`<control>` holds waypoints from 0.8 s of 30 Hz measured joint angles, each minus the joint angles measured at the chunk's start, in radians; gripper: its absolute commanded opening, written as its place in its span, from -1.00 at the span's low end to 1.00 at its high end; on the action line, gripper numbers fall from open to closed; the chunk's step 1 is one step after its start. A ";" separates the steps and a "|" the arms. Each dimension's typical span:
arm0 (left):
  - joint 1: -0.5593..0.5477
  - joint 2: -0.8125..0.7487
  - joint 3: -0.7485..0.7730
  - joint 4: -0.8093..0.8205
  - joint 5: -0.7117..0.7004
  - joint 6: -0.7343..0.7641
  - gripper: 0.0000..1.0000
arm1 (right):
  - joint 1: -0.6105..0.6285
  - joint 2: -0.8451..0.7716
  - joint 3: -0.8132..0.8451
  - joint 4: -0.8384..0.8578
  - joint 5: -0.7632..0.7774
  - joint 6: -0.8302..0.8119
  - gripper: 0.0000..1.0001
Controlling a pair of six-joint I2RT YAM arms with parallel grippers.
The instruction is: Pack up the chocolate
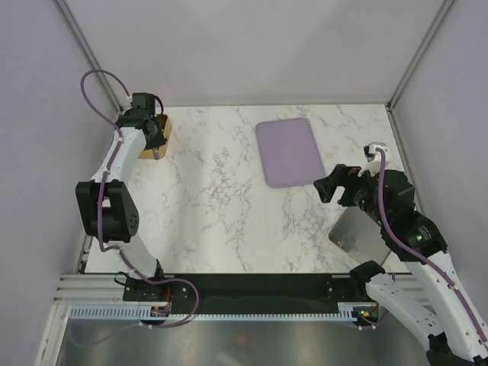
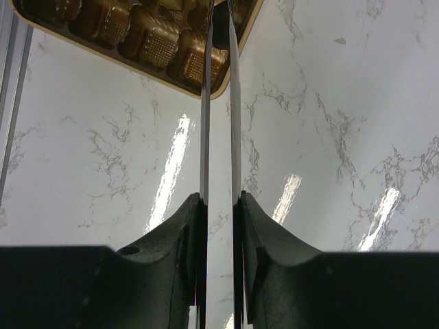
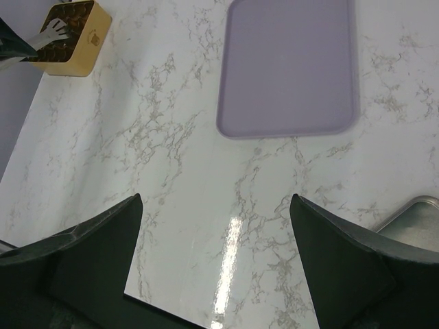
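chocolate (image 2: 221, 31) pinched in left pincer (image 2: 219, 14) above box (image 2: 137, 41); right pincer (image 3: 214, 202) spread, well apart

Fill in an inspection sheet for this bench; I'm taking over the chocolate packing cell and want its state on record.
Surface: white marbled table; no spills seen.
Job's things: golden compartmented box at the far left corner; lilac tray far centre-right, bare; no loose chocolate seen.
Clutter: metal tray under the right arm.
Grippers: left gripper over the box, blades close together, something dark between the tips, grip unclear; right gripper open, empty, above the table.
Cables: purple cable along each arm; none on the marble.
Surroundings: grey walls, metal frame posts.
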 measured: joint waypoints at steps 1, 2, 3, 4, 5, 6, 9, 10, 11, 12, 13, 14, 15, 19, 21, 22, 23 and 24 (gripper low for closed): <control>0.000 0.010 0.009 0.000 -0.005 0.002 -0.34 | 0.000 0.000 0.000 0.000 0.000 0.000 0.94; 0.000 0.017 0.015 0.002 -0.007 0.003 -0.34 | 0.000 0.000 0.000 0.000 0.001 0.000 0.94; 0.000 0.023 0.019 0.001 -0.009 0.005 -0.32 | 0.000 0.000 0.000 0.000 0.003 -0.001 0.95; 0.005 0.028 0.024 0.001 -0.010 0.007 -0.31 | 0.000 0.000 -0.001 0.000 0.005 -0.001 0.95; 0.007 0.032 0.026 0.002 -0.011 0.009 -0.30 | 0.000 0.000 -0.002 0.000 0.005 -0.001 0.95; 0.010 0.038 0.029 0.001 -0.011 0.012 -0.29 | 0.000 0.000 -0.003 0.000 0.007 -0.002 0.95; 0.023 0.056 0.042 0.001 -0.014 0.019 -0.26 | 0.000 -0.001 -0.008 0.000 0.011 -0.003 0.94; 0.026 0.063 0.047 0.001 -0.015 0.020 -0.23 | 0.000 -0.001 -0.008 0.000 0.013 -0.003 0.95; 0.028 0.070 0.051 0.001 -0.017 0.022 -0.21 | 0.000 -0.001 -0.009 0.000 0.015 -0.004 0.95; 0.029 0.077 0.055 0.001 -0.020 0.024 -0.19 | 0.000 -0.002 -0.010 0.000 0.016 -0.004 0.95; 0.029 0.082 0.058 0.002 -0.021 0.025 -0.17 | 0.000 -0.002 -0.010 0.000 0.018 -0.004 0.94; 0.030 0.086 0.058 0.002 -0.022 0.026 -0.17 | 0.000 -0.002 -0.010 0.000 0.019 -0.005 0.94; 0.030 0.089 0.058 0.002 -0.022 0.027 -0.14 | 0.000 -0.002 -0.010 0.000 0.021 -0.007 0.95; 0.029 0.092 0.059 0.001 -0.020 0.031 -0.06 | 0.000 -0.003 -0.011 0.000 0.024 -0.009 0.94; 0.029 0.092 0.060 0.001 -0.019 0.034 -0.04 | 0.000 -0.004 -0.011 0.000 0.025 -0.009 0.94; 0.029 0.092 0.061 0.001 -0.019 0.034 -0.03 | 0.000 -0.006 -0.011 0.000 0.026 -0.009 0.94; 0.029 0.092 0.062 0.001 -0.018 0.034 -0.03 | 0.000 -0.007 -0.011 0.000 0.026 -0.009 0.94; 0.029 0.092 0.063 0.002 -0.017 0.034 -0.03 | 0.000 -0.009 -0.011 0.000 0.026 -0.008 0.94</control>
